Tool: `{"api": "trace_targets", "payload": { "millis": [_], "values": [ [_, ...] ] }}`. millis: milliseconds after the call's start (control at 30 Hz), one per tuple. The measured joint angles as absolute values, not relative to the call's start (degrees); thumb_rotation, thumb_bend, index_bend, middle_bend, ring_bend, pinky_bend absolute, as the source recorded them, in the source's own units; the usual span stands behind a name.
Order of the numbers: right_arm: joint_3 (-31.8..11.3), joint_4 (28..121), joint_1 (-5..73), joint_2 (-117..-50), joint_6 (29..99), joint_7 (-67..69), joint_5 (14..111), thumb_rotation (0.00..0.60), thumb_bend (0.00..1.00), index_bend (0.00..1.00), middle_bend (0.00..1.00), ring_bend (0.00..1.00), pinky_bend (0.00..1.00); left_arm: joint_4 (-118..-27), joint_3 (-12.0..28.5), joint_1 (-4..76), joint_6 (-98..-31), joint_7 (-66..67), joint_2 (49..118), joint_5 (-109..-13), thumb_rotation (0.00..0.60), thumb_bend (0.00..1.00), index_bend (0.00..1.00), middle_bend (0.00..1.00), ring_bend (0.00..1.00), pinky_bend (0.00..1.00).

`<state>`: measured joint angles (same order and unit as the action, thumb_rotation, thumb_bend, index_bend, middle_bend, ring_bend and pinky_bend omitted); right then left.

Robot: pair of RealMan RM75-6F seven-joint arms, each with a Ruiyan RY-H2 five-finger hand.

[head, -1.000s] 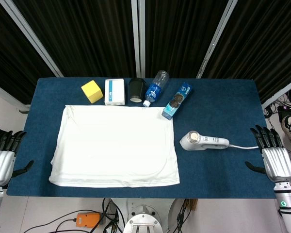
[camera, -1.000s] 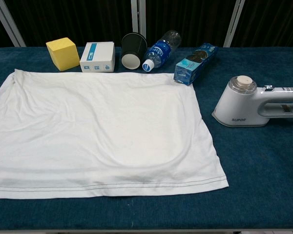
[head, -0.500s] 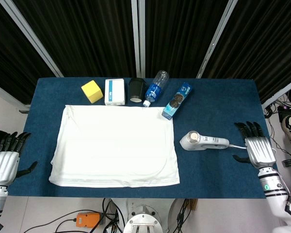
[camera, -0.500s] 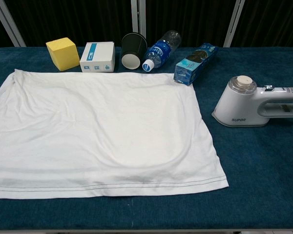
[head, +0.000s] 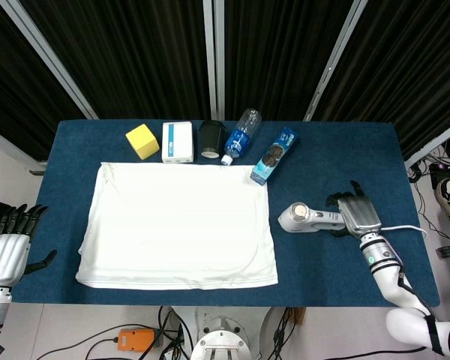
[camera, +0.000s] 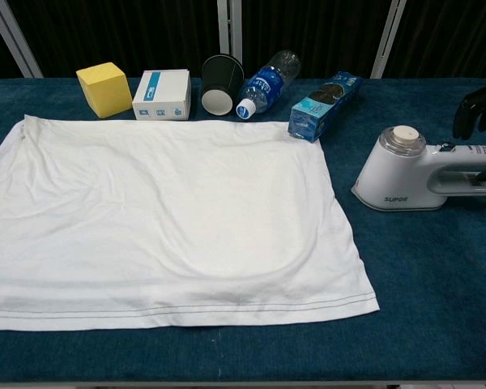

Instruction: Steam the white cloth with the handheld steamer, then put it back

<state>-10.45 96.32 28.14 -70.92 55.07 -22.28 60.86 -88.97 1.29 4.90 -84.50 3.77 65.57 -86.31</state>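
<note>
The white cloth (head: pixel 176 225) (camera: pixel 162 211) lies spread flat on the left half of the blue table (head: pixel 337 157). To its right the white handheld steamer (head: pixel 304 218) (camera: pixel 401 174) lies on the table, handle pointing right. My right hand (head: pixel 358 214) (camera: pixel 475 109) is over that handle, its dark fingers hanging on the far side and the thumb on the near side, not closed round it. My left hand (head: pixel 4 251) hangs off the table's left edge with fingers apart, holding nothing.
Along the back edge stand a yellow cube (head: pixel 142 141), a white box (head: pixel 178 141), a black cup (head: pixel 210 139) on its side, a lying water bottle (head: pixel 240 135) and a blue cookie pack (head: pixel 274 155). The steamer's cord (head: pixel 405 227) trails right.
My right hand has moved left from the table's right edge to over the steamer handle. The steamer, the cloth and my left hand have stayed put.
</note>
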Motion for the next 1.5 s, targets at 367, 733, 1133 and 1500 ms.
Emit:
{"api": "trace_targets", "payload": {
  "millis": [367,733,1133,1500],
  "values": [
    [-9.7,93.3,29.8,-72.7,54.4,-20.8,59.1,0.600,0.20,0.54,0.54,0.53,0.03,-88.8,1.3,5.1,-84.3,4.3,65.7,-86.4,0.600,0.16,0.09,0.09,0.00,0.00],
    [-8.6,90.7,31.5,-74.7,52.8,-19.2,59.3,0.600,0.20,0.60,0.59,0.59,0.05,-89.1,1.3,5.2,-84.0,5.0,65.4,-86.0,0.600,0.16,0.09,0.09,0.00,0.00],
    [-7.8,89.8,31.9,-75.6,52.4,-17.7,57.6,0.600,0.20,0.61,0.61,0.60,0.07,-89.1,1.3,5.2,-83.7,5.3,65.5,-85.6,0.600,0.16,0.09,0.09,0.00,0.00],
    [-7.2,90.1,30.7,-76.0,53.0,-14.8,55.8,0.600,0.20,0.64,0.63,0.63,0.07,-88.2,1.1,5.1,-83.5,4.6,66.1,-85.4,0.600,0.16,0.09,0.09,0.00,0.00]
  ]
}}
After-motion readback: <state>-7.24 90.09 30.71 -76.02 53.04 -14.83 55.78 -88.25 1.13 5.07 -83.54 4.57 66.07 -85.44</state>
